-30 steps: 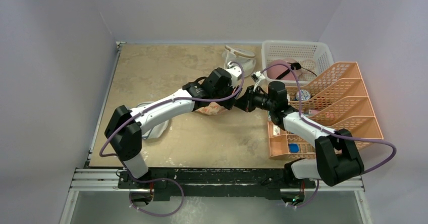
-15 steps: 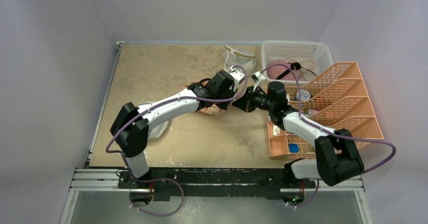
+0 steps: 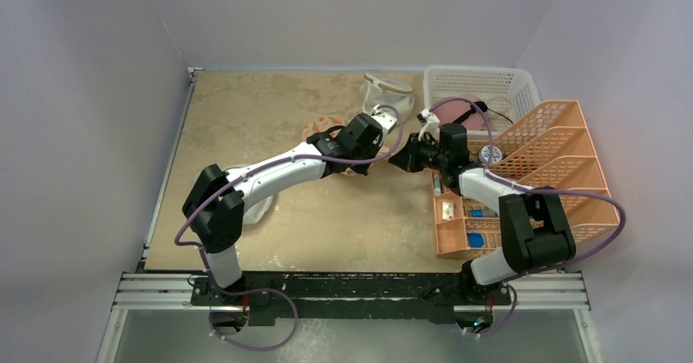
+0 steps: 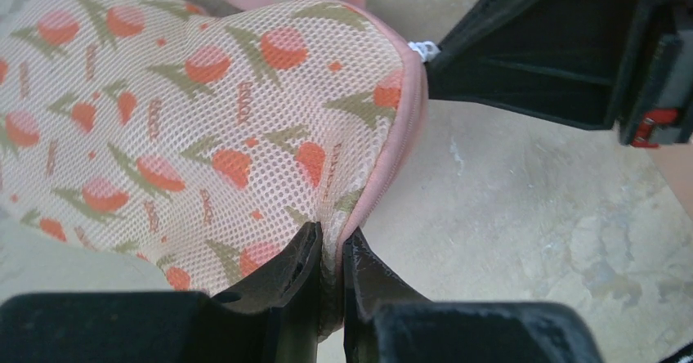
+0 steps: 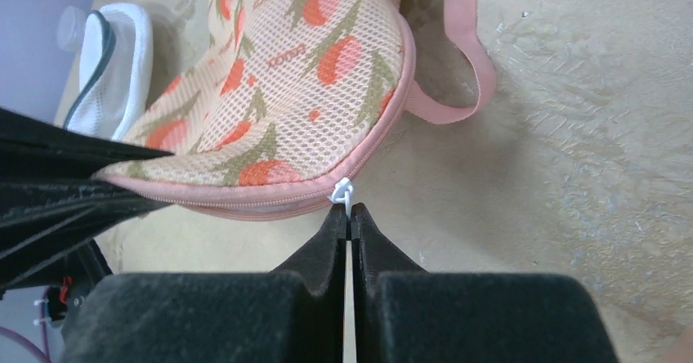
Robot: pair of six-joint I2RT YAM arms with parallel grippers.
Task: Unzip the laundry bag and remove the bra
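Laundry bag (image 4: 188, 126) edge sits pinched in left tool (image 4: 331, 236), zip pull (image 5: 342, 190) in right tool (image 5: 349, 213).

Bare table (image 3: 245, 109) far left; orange rack (image 3: 556, 159) and white basket (image 3: 478, 71) crowd the right

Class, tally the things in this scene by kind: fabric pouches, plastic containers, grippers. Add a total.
Fabric pouches: 3 (laundry bag, dark-trimmed white pouch, cup-shaped mesh pouch)
Plastic containers: 2 (white basket, orange rack)
Grippers: 2 (left gripper, right gripper)
Total: 7
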